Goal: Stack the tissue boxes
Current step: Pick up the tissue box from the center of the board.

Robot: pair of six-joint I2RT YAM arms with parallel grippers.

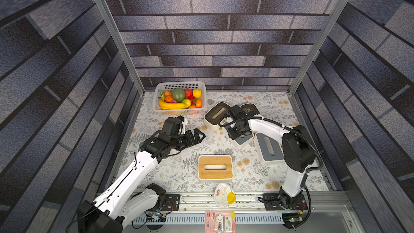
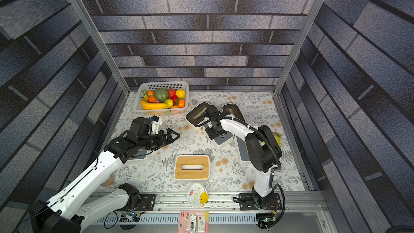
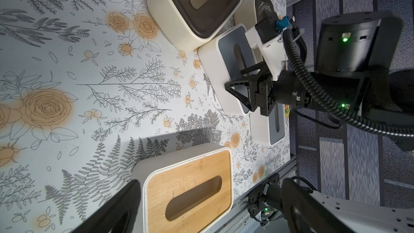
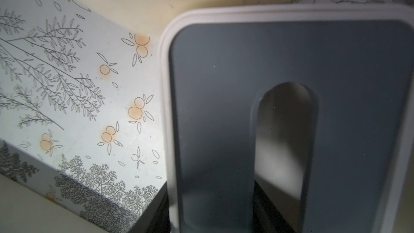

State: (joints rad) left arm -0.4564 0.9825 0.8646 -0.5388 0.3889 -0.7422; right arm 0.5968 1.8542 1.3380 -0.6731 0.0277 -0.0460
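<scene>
We've got the right gripper closing on the grey-lid tissue box, slot-to-sidewall, likely light, stiff, slick plastic; left gripper wide open, empty.

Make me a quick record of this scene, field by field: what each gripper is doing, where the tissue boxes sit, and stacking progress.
left gripper: open, empty, above the table
right gripper: closing on grey-lidded box, one finger in its slot
wood-lidded box: alone, near the front edge
brown-lidded boxes: two, both at the back
other grey-lidded boxes: one beside the box being gripped, one partly under the left arm
fruit basket: against the back wall
stacking: no box on another yet
</scene>
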